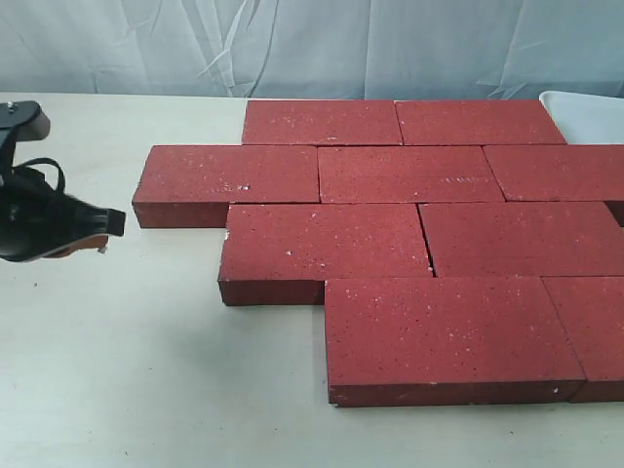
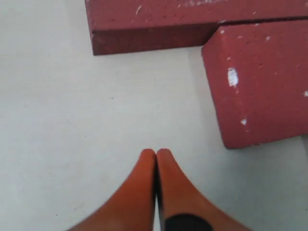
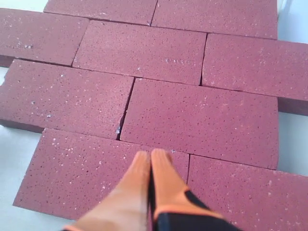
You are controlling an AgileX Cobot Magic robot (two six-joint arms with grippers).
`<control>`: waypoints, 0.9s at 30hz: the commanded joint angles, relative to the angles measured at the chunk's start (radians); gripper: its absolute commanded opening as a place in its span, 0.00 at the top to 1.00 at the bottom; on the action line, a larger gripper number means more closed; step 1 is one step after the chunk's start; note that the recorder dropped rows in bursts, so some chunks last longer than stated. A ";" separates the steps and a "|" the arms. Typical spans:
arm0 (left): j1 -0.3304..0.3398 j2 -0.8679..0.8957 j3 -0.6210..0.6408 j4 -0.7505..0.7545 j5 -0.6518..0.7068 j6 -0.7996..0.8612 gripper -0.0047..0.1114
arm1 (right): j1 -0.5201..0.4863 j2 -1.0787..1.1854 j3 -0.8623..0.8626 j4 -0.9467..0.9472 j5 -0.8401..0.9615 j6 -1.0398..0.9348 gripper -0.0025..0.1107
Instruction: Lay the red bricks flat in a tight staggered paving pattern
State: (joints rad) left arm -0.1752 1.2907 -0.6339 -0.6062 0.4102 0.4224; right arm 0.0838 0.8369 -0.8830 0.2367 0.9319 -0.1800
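Light bright, even, diffuse. Pale counter (image 1: 146, 370) near washed-out. Tops of bricks (image 1: 390, 234) well lit, side faces darker: light from above. Thin soft shadows along near edges. Exterior view sharp. Left wrist view soft: left hand (image 2: 156, 153) out of focus, brick texture smeared. Right wrist view crisper on bricks; right hand (image 3: 150, 154) blurred near lens.

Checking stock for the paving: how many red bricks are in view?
9 red bricks: back row two; second row three; third row two; front row two. More may lie beyond the right edge.
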 commanded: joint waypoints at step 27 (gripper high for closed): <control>0.004 -0.832 -0.079 0.606 0.386 -0.544 0.96 | -0.002 -0.139 0.091 0.002 -0.038 0.002 0.99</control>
State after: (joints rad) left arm -0.1752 0.5391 -0.7183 0.0000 0.7782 -0.1142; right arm 0.0838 0.7384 -0.8301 0.2367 0.9105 -0.1781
